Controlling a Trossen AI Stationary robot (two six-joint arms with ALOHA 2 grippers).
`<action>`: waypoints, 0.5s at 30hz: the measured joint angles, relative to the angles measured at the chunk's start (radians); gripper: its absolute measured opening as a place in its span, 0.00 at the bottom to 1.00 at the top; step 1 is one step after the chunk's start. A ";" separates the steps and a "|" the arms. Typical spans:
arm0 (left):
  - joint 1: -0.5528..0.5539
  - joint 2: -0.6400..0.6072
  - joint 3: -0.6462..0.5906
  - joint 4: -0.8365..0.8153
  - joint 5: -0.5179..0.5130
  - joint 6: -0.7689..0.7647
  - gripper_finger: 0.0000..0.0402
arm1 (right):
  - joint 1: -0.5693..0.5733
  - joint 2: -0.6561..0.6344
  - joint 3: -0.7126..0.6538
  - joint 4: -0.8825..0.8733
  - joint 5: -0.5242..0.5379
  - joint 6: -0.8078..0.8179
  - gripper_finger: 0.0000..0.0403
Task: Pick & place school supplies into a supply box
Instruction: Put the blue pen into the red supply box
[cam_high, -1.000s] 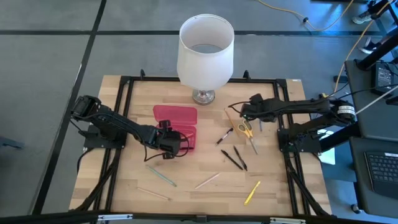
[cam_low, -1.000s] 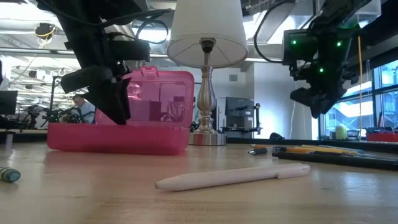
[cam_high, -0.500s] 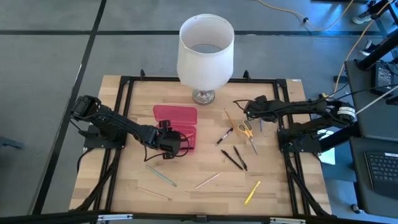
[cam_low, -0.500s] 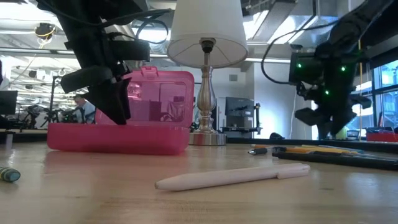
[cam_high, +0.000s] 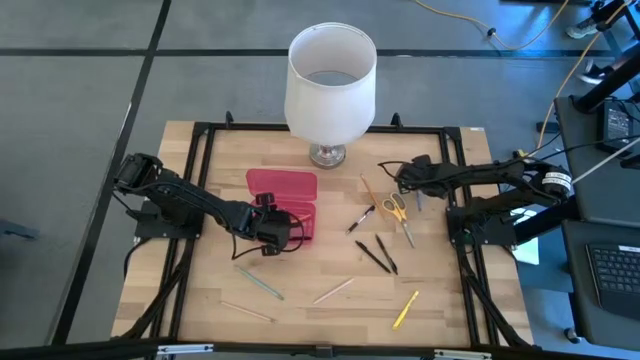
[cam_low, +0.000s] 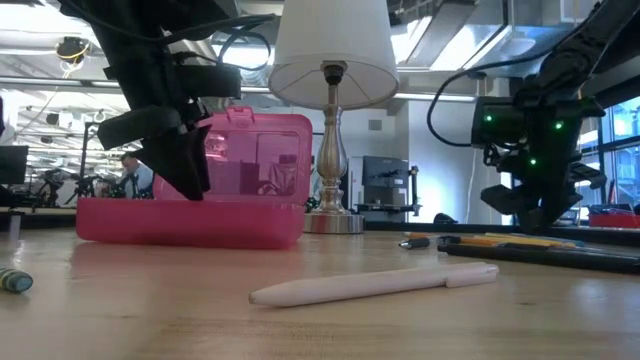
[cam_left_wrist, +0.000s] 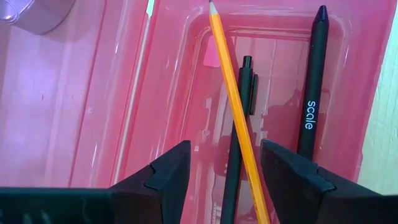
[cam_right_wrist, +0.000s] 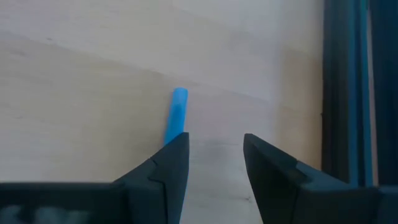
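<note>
Supply box (cam_high: 283, 193): translucent pink, lid open, lying left of centre on my surface (cam_high: 330, 270). Inside: orange pencil (cam_left_wrist: 236, 112) lying across one black pen (cam_left_wrist: 237, 155), another black pen (cam_left_wrist: 311, 93) alongside. Scissors (cam_high: 395, 207), yellow-handled, right of centre. Yellow pen (cam_high: 405, 309) near the front.

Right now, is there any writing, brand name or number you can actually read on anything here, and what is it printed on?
"scale": pale letters running along the black pen lying in the red supply box, seen from the left wrist view.
Nothing else can be read: the orange pencil and the second black pen in the box show no lettering, and the white lampshade is plain.
</note>
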 joint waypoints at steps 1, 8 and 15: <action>0.000 0.000 0.000 0.000 0.000 0.000 0.46 | 0.000 0.000 0.000 0.009 0.000 -0.008 0.39; 0.000 0.000 0.000 0.000 0.000 0.000 0.45 | 0.000 0.000 0.000 0.117 0.002 -0.064 0.39; 0.000 0.000 0.000 0.000 0.000 0.000 0.46 | 0.000 0.000 0.000 0.175 -0.025 -0.085 0.39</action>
